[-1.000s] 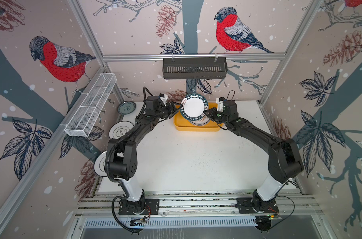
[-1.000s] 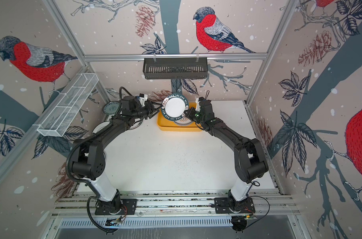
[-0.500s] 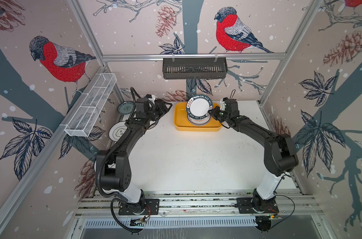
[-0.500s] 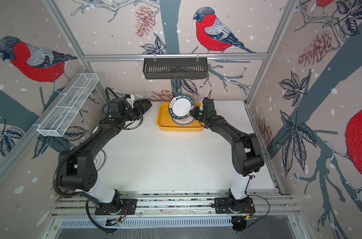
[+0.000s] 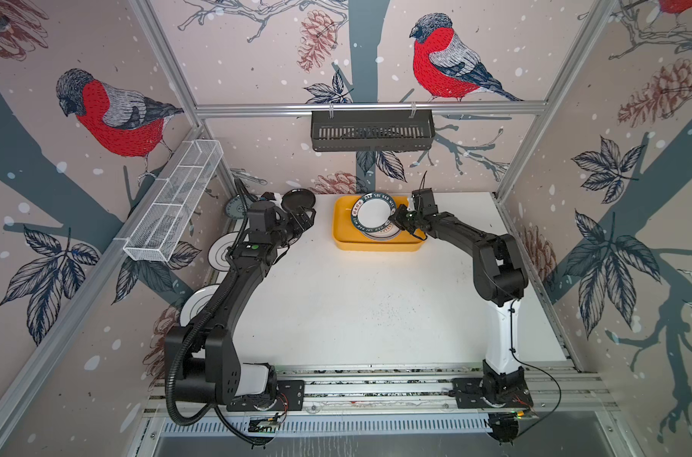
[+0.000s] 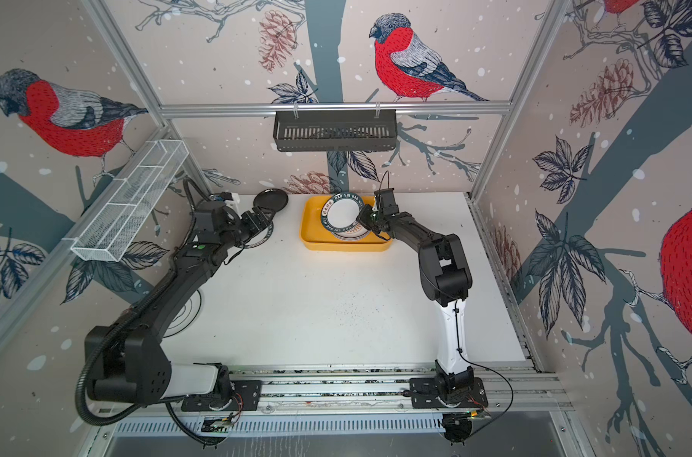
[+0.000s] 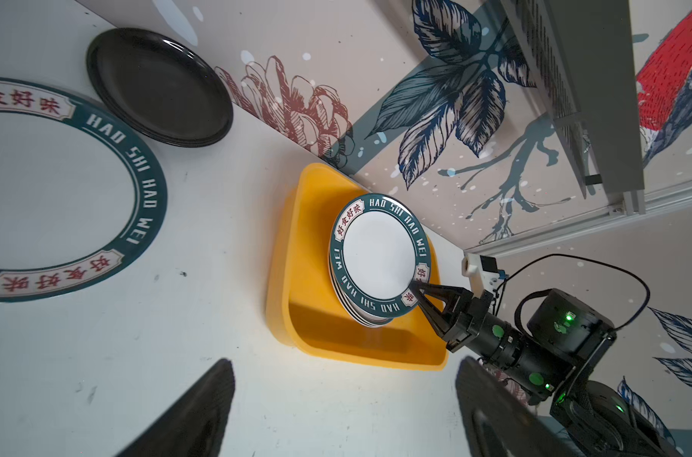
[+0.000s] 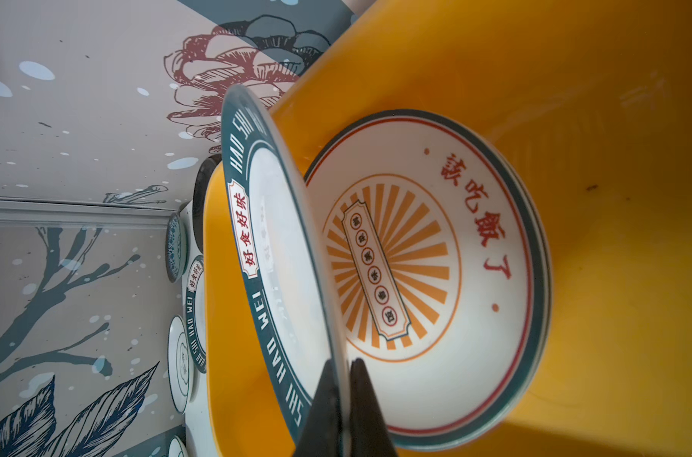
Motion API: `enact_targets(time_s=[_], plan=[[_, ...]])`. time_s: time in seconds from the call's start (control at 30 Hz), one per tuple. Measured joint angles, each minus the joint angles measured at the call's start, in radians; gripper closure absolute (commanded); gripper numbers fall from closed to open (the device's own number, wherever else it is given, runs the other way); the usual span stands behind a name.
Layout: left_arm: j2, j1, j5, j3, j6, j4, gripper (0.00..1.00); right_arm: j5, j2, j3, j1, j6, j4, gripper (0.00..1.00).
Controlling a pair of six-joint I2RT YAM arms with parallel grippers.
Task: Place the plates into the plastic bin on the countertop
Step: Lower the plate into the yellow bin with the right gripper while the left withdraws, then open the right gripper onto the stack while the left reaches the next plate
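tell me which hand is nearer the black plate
Left. The left hand hangs open beside the black plate; the right hand is over the yellow bin, shut on a lettered plate.

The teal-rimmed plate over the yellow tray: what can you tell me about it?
Round, glossy, ceramic-looking lettered plate: white centre, teal rim reading HAO SHI HAO WEI, red characters in white panels. It tilts over the sunburst plates stacked in the yellow bin, its edge pinched by the right claw.
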Motion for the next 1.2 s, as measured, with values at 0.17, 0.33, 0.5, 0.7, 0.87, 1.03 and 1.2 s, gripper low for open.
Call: enact_targets(time_s=[0.17,0.33,0.5,0.7,0.87,1.03,1.2], plan=[[-0.06,0.005,-0.061,-0.048,0.016,-0.004,0.09,-0.001,0.026,0.014,-0.018,0.011,-0.01,0.95],[-0.075,0.008,-0.095,-0.085,0.017,-0.014,0.08,-0.02,0.031,0.012,-0.036,0.028,-0.021,0.9],[-0.066,0.008,-0.117,-0.095,0.018,-0.016,0.08,-0.022,0.038,0.0,-0.039,0.032,-0.029,0.83],[-0.047,0.01,-0.12,-0.101,0.018,-0.021,0.08,-0.021,0.038,-0.016,-0.042,0.035,-0.066,0.71],[-0.032,0.011,-0.121,-0.105,0.018,-0.023,0.08,-0.021,0.036,-0.018,-0.042,0.034,-0.069,0.65],[-0.022,0.013,-0.128,-0.107,0.017,-0.024,0.07,0.027,0.035,0.045,-0.039,0.013,-0.159,0.53],[-0.02,0.013,-0.158,-0.107,0.017,-0.039,0.04,0.092,0.035,0.118,-0.035,-0.047,-0.266,0.3]])
